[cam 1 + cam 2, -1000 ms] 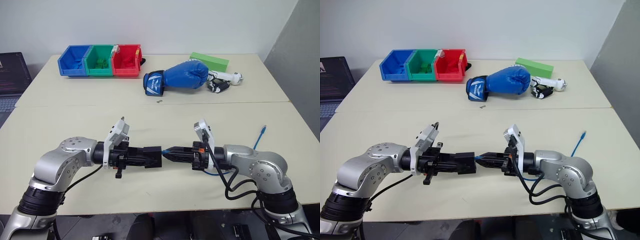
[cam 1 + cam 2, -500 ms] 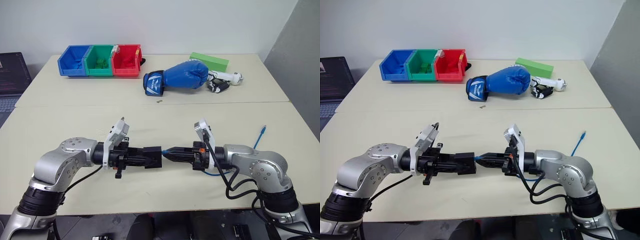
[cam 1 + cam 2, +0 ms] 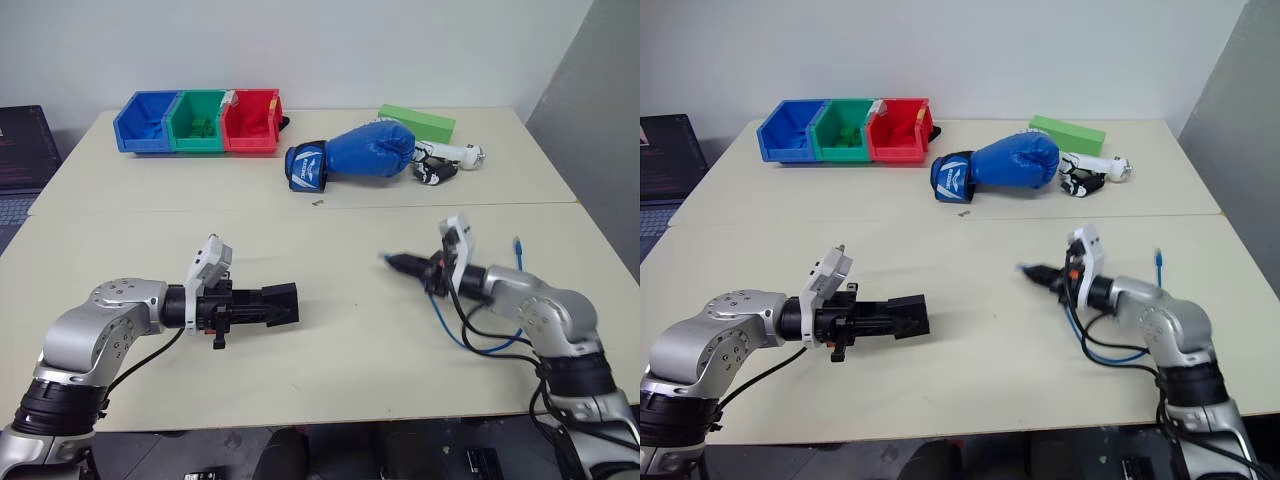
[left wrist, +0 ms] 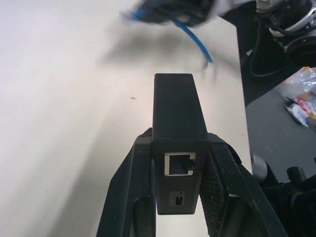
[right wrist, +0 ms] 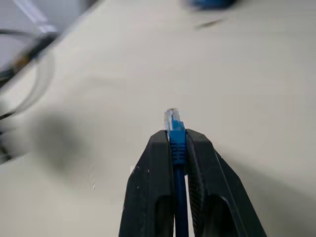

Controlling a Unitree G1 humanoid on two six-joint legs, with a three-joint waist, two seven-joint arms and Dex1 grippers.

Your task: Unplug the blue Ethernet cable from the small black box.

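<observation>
Blue Ethernet cable [image 5: 176, 143] is out of the small black box [image 4: 177, 148], and the two are held well apart over the cream bench [image 3: 330, 350].
Left gripper [image 3: 285, 305] has its jaws closed on the sides of the box, whose empty port faces the left wrist camera. Right gripper [image 5: 177, 140] has its jaws pinched on the cable just behind the clear plug, which sticks out past the fingertips; the cord loops down under the right arm, its far plug lying on the bench near the right edge. At the back of the bench sit blue, green and red bins [image 3: 200, 121], a blue boxing glove [image 3: 355, 155] and a green block [image 3: 417, 122].
</observation>
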